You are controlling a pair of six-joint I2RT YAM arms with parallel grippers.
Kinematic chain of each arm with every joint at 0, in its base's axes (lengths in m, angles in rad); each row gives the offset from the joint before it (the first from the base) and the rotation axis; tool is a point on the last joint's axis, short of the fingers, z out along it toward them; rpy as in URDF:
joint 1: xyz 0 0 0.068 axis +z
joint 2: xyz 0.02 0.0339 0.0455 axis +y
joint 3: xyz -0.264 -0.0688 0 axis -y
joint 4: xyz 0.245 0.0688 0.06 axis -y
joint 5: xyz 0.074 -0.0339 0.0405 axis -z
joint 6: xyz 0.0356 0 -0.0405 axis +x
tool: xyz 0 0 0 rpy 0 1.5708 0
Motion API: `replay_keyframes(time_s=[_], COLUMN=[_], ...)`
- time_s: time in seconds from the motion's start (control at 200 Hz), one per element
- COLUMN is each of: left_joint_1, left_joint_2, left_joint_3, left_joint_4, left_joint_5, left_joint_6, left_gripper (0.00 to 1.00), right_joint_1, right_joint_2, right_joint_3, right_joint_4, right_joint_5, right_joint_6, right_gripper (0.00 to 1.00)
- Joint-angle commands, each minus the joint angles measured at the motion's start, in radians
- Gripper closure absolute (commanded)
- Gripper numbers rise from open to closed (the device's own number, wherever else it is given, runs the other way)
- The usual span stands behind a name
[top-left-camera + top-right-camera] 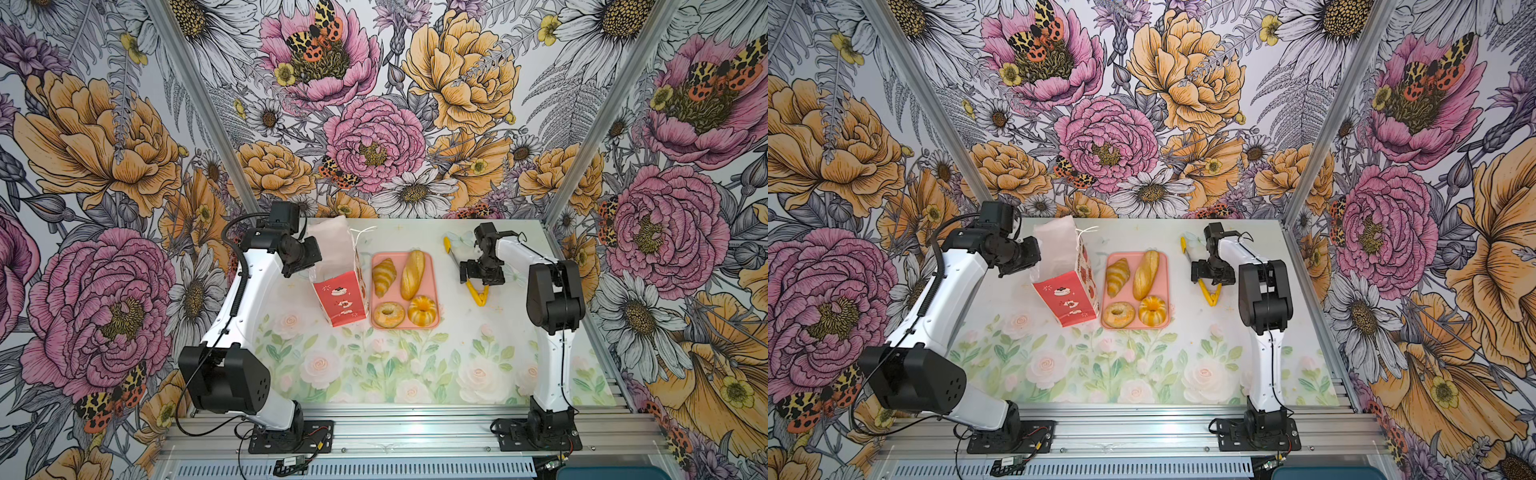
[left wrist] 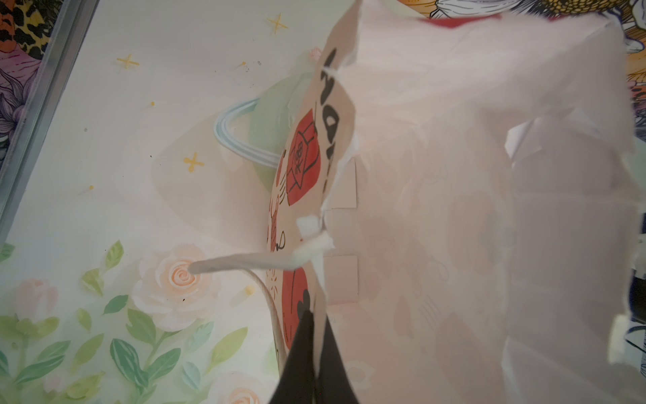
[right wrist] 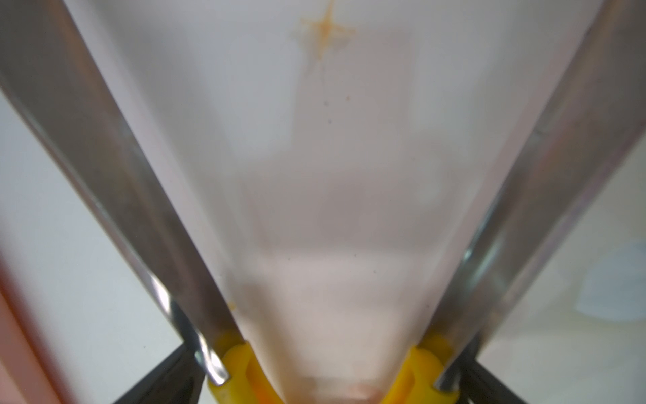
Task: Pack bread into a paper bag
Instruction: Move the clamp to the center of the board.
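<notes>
While the left gripper (image 2: pixel 316 335) was clamped shut on the rim of the paper bag (image 1: pixel 340 299), its two dark fingers (image 2: pixel 297 363) pinched the printed wall between them, close to where a white string handle (image 2: pixel 244 262) was knotted through. The bag stood on the flowered table (image 1: pixel 374 365) just beside the pink tray (image 1: pixel 435 270), on the tray's left side, with its mouth open toward the top.

All four pieces of bread lay on the tray. The croissant (image 1: pixel 383 276) and the long loaf (image 1: pixel 412 274) were on the far half. The bagel (image 1: pixel 389 314) and the fluted ring bun (image 1: pixel 422 309) were on the near half.

On the other side of the tray, well apart from it, the right gripper (image 1: pixel 481 277) was down over a pair of tongs (image 1: pixel 478 295). Its jaws were spread wide, with one finger outside each steel arm near the yellow end. Whether the fingers pressed on the arms could not be told. The wrist view showed only bare table between the two arms.
</notes>
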Motion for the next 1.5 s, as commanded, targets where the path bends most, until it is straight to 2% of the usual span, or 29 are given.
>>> replay_keyframes(time_s=[0.0,0.14,0.605,1.156,1.496], left_joint_1=[-0.004,-0.006,-0.005,-0.006,-0.005], left_joint_2=[-0.032,-0.053,-0.09,-0.068,-0.067], left_joint_3=[0.005,-0.015,-0.056,-0.038,-0.039], left_joint_4=[0.015,0.015,0.015,0.016,0.016], left_joint_5=[0.035,0.034,0.027,0.036,0.035], left_joint_6=[0.025,0.024,0.018,0.025,0.024], left_gripper=[1.0,1.0,1.0,1.0,1.0], right_joint_1=[0.021,0.034,0.036,0.03,0.025], right_joint_2=[0.076,0.099,0.036,0.115,0.136], right_joint_3=[0.059,0.087,0.137,0.225,0.211], right_joint_4=[-0.051,-0.091,-0.139,-0.138,-0.138], right_joint_5=[-0.012,0.031,0.165,0.121,0.112], right_joint_6=[-0.019,-0.03,-0.026,-0.025,-0.017], right_gripper=[0.01,0.01,0.01,0.01,0.01])
